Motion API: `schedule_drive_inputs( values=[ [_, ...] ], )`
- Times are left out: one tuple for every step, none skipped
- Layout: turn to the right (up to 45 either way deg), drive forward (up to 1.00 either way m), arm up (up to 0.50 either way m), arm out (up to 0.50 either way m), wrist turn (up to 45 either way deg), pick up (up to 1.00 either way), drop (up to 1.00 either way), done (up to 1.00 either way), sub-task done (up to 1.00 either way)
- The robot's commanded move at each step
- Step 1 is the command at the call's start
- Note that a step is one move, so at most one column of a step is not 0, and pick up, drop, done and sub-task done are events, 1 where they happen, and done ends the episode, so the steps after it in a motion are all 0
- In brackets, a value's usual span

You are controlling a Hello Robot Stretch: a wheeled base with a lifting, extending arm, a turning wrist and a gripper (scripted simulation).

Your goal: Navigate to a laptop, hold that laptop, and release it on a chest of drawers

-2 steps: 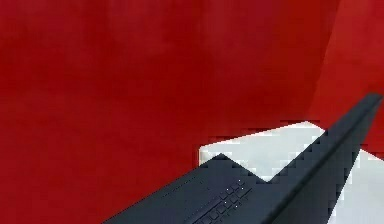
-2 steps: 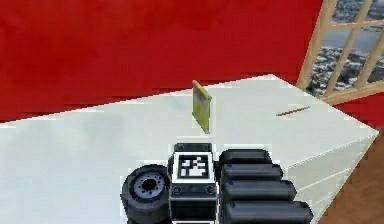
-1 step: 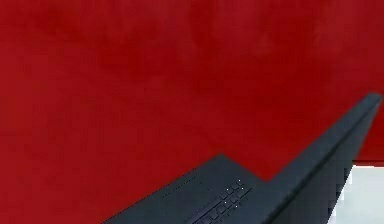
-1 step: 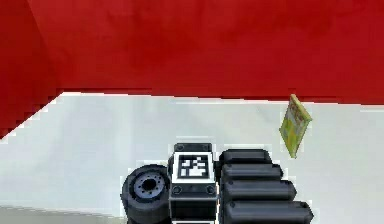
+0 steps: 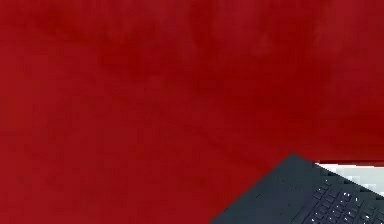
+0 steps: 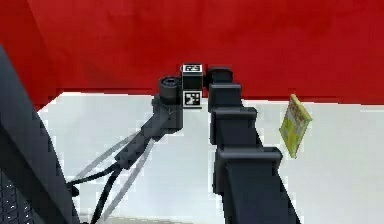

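Parked close against a red wall [image 5: 150, 90], broad and plain across the forward view. Below it, a white tabletop [image 6: 120, 125], wide enough to carry everything else. At the forward view's lower right, a dark laptop [image 5: 315, 190], keys showing, tilted and apparently raised off that white surface near its edge. Held there on the side where the arm works, which probably explains stopping here. In the arm side view, a dark slanted slab at the left edge, possibly the same laptop's lid, though hard to say for sure. Stretched out over the tabletop, the arm [image 6: 240, 150], with two marked white squares [image 6: 190, 85] at its far end. Left of those, the gripper [image 6: 95, 192], angled down and toward the dark slab, seemingly already holding the laptop. Jaws spread apart, yet the laptop apparently held, with the fingertips ending right by that slab. Judged as past the reaching step: laptop apparently already lifted, drop-off yet to come. Smallest, a yellow packet [image 6: 295, 125], standing upright on the arm's other side, well apart and out of the way.
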Motion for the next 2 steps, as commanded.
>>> schedule_drive_inputs(
  values=[
    [0.0, 0.0, 0.0, 0.0, 45.0, 0.0, 0.0, 0.0, 0.0],
    [0.0, 0.0, 0.0, 0.0, 45.0, 0.0, 0.0, 0.0, 0.0]
  ],
)
